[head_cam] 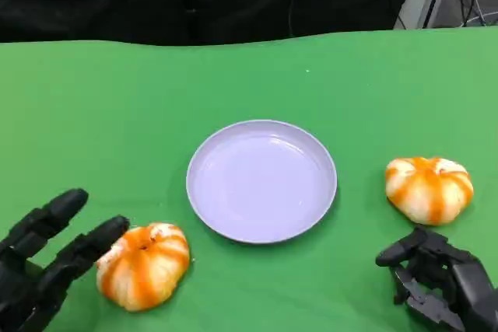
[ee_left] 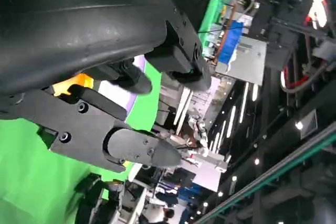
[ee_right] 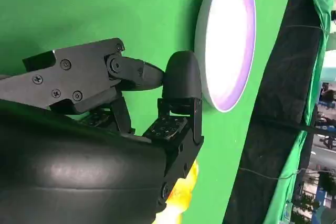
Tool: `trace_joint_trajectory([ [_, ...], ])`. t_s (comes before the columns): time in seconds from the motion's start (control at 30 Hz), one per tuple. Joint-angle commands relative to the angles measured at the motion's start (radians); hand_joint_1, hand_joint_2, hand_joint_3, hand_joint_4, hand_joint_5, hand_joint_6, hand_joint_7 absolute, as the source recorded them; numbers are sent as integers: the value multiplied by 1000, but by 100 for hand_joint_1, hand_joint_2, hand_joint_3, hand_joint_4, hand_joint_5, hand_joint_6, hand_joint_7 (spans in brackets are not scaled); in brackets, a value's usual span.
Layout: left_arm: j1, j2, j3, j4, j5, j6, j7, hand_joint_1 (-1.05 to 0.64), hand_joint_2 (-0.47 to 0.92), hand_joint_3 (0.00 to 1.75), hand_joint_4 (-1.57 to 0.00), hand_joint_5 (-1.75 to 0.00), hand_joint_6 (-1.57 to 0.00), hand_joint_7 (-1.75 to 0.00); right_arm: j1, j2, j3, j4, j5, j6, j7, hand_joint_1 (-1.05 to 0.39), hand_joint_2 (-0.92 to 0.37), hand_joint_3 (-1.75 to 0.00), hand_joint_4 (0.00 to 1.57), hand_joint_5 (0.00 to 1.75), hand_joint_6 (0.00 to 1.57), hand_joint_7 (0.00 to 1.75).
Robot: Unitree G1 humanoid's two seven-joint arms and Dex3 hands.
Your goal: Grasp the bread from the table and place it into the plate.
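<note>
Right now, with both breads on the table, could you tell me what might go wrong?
1. The left robot hand has its fingers above the left bread; closing off-centre could push the round bread away.
2. The plate is shallow, so a dropped bread might roll out.
3. The right robot hand sits just short of the right bread and could nudge it.

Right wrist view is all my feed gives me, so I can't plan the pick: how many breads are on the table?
Observer: Two. One bread lies right of the plate, another bread at its lower left.
Operator: Is either one held?
Observer: No. The right hand sits just below the right-side bread, apart from it.
Operator: And the left hand?
Observer: The left hand is spread, fingertips well above the lower-left bread; no contact.
Operator: Anything in the plate?
Observer: No, it holds nothing.
</note>
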Motion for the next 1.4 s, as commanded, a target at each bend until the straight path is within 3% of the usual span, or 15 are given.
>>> trace_joint_trajectory([
  [0.03, -8, 29, -6, 9, 55, -93, -42, -76, 92, 11, -40, 0, -40, 0, -3, -16, -2, 13, -4, 17, -8, -12, -92, -50, 66, 170, 74, 118],
  [0.17, -6, 33, -23, -4, 116, -170, -26, -83, 92, 9, -36, 0, -37, 0, -8, -16, 0, 22, -10, 10, -11, -11, -92, -50, 67, 170, 74, 118],
  [0.37, 28, 83, -80, -75, 554, -486, 310, -100, 92, 18, -47, -4, -45, -3, -11, -4, 7, 26, -25, 4, -30, -13, -92, -50, 66, 169, 74, 118],
  [0.53, 53, 138, -136, -135, 844, -530, 559, -97, 92, 28, -52, -3, -49, -2, -15, -4, 11, 32, -30, 0, -40, -13, -92, -49, 66, 169, 74, 116],
  [0.73, 55, 202, -230, -205, 1104, -418, 766, -99, 92, 51, -51, -1, -50, 0, -19, -4, 15, 41, -28, -6, -44, -14, -92, -49, 67, 170, 75, 117],
  [1.03, 17, 285, -437, -264, 1274, -186, 768, -102, 92, 61, -38, 0, -41, 0, -18, -7, 17, 37, -30, -2, -51, -13, -92, -50, 67, 171, 75, 117],
  [1.4, -19, 322, -609, -279, 1312, -30, 752, -104, 92, 64, -41, -2, -42, 0, -18, -8, 18, 37, -21, -2, -44, -14, -92, -48, 67, 171, 75, 118],
])
